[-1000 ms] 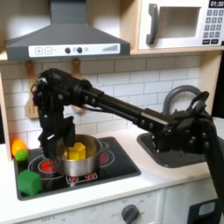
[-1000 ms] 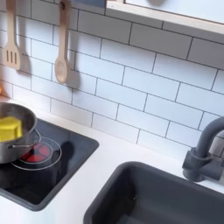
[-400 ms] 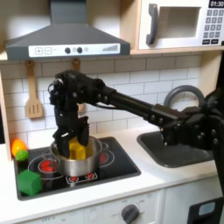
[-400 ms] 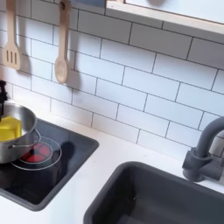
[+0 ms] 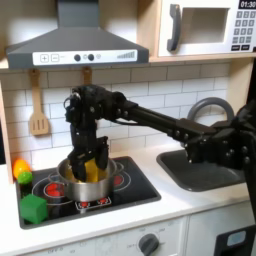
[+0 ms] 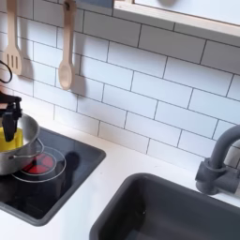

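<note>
Yellow block (image 5: 90, 172) sits inside steel pot (image 5: 70, 184); tool (image 5: 88, 166) open, straddling it. Looks light, rigid, smooth plastic; grip flat sides, 3 and 9 o'clock.

The arm reaches across from the first exterior view's right, gripper (image 5: 88, 166) pointing down into the pot (image 5: 72, 186), jaws parted.
</note>
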